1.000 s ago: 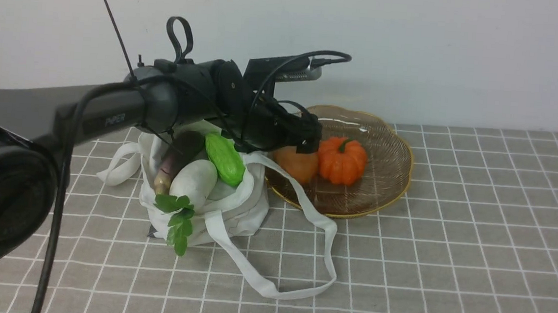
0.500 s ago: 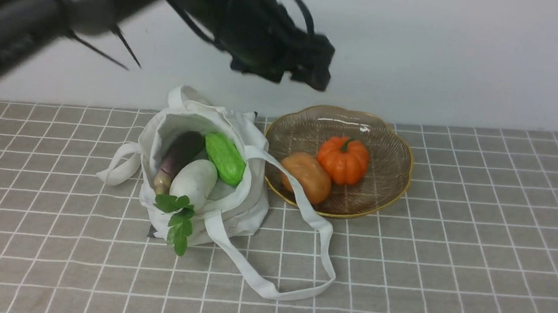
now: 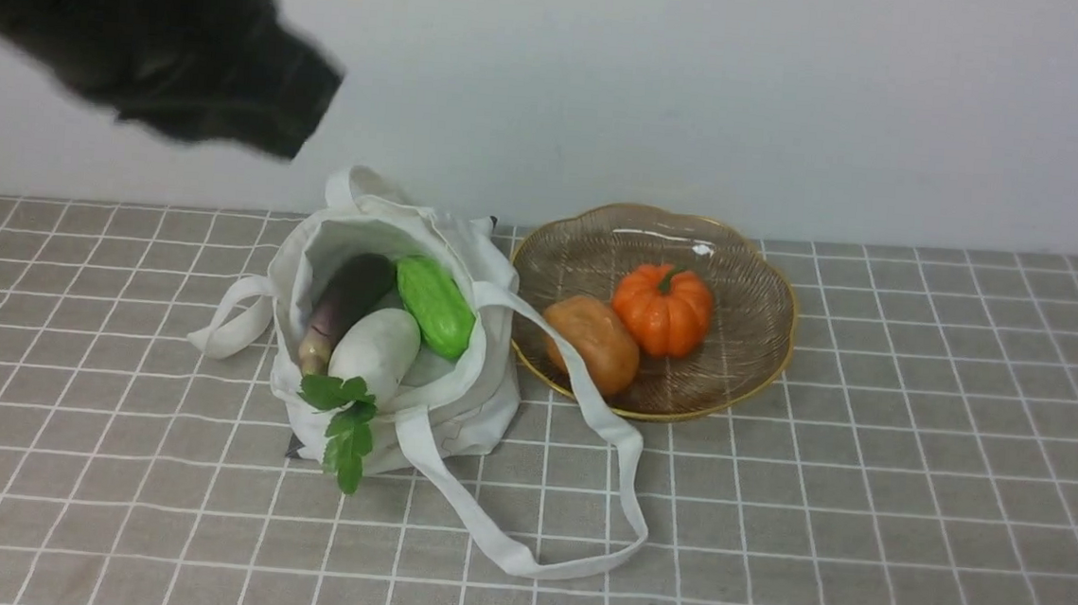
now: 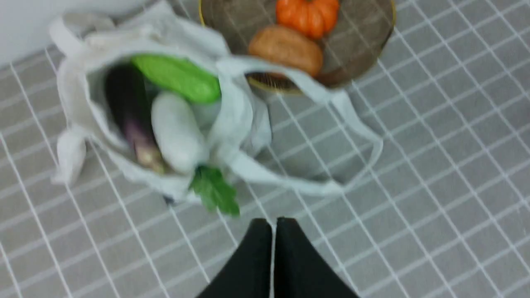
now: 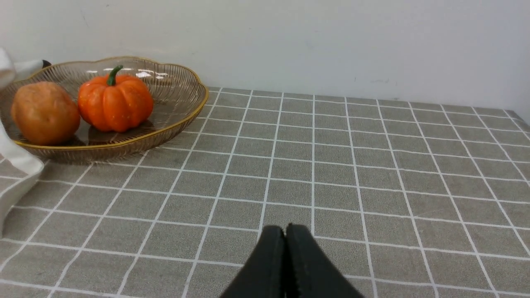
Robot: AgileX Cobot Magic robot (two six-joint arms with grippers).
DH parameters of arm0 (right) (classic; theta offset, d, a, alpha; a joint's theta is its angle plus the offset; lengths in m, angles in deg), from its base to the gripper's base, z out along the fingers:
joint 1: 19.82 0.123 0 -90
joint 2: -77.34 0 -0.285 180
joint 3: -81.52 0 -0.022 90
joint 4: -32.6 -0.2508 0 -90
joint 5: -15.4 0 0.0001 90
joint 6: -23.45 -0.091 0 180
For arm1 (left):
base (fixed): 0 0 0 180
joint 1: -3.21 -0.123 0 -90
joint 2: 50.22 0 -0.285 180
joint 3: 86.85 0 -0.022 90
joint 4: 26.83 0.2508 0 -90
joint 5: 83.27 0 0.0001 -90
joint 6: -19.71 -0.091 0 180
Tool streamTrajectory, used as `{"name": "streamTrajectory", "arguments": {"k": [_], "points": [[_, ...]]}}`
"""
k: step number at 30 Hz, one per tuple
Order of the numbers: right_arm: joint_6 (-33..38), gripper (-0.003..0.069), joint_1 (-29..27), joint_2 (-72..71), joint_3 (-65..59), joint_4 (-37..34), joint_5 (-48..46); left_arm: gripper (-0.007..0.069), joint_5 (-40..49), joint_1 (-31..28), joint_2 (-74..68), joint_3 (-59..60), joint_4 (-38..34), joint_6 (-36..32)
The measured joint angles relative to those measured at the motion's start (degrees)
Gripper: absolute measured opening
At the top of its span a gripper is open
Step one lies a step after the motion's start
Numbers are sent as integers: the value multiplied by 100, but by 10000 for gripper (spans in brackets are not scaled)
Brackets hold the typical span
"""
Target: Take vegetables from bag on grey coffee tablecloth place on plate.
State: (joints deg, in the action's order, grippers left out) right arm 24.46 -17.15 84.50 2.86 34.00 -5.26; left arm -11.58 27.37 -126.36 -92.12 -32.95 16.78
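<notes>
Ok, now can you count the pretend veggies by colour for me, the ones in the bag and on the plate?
Orange: 1, the pumpkin
Orange-brown: 1, the round one on the plate
Green: 1, the bumpy gourd
Dark purple: 1, the eggplant
White: 1, the radish with green leaves
Total: 5 that I can see

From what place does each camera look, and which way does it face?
Front: between the arms, facing forward to bag and plate; blurred left arm shows.
Left wrist: above, looking down on the bag; its shut gripper shows.
Right wrist: low, looking across tablecloth; shut gripper shows.
All share the plate.
</notes>
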Motion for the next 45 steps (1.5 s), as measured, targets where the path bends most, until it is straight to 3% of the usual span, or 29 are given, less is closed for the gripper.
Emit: {"name": "streamTrajectory", "arguments": {"k": [3, 9, 14, 18, 23, 39, 42, 45], "points": [[0, -15, 0, 0, 0, 0, 0, -5, -398, 0, 1154, 1607, -30, 227], [0, -15, 0, 0, 0, 0, 0, -5, -2472, 0, 3418, 4346, -239, 607], [0, -15, 0, 0, 0, 0, 0, -5, -3527, 0, 4918, 5677, -258, 760], [0, -15, 0, 0, 0, 0, 0, -5, -4177, 0, 6022, 6233, -258, 767], [0, -15, 0, 0, 0, 0, 0, -5, -4268, 0, 6843, 6486, -54, 672], [0, -15, 0, 0, 0, 0, 0, -5, -4382, -21, 6914, 6771, 169, 530], [0, -15, 0, 0, 0, 0, 0, -5, -4533, -186, 6914, 7137, 354, 494], [0, -15, 0, 0, 0, 0, 0, -5, -4871, -756, 6914, 7728, 496, 481]]}}
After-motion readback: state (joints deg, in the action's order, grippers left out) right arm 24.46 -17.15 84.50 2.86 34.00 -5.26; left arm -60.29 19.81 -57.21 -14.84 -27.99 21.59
